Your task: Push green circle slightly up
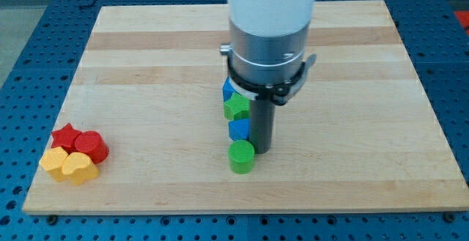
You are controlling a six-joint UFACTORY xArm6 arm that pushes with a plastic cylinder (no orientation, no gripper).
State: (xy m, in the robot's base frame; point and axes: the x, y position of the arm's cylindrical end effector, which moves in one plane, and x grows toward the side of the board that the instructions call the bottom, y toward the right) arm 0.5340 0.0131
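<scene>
The green circle (241, 157) stands on the wooden board (146, 65), below the view's centre. My tip (262, 149) rests on the board just to the right of the green circle and slightly above it, close to touching. A blue block (239, 130) sits directly above the green circle. Above that is a green star-like block (236, 108), and above it another blue block (229, 89), partly hidden by the arm's body.
At the board's lower left sits a cluster: a red star (67, 136), a red block (91, 146), a yellow block (55, 161) and a yellow heart-like block (79, 168). The arm's large white and grey body (269, 36) covers the board's middle top.
</scene>
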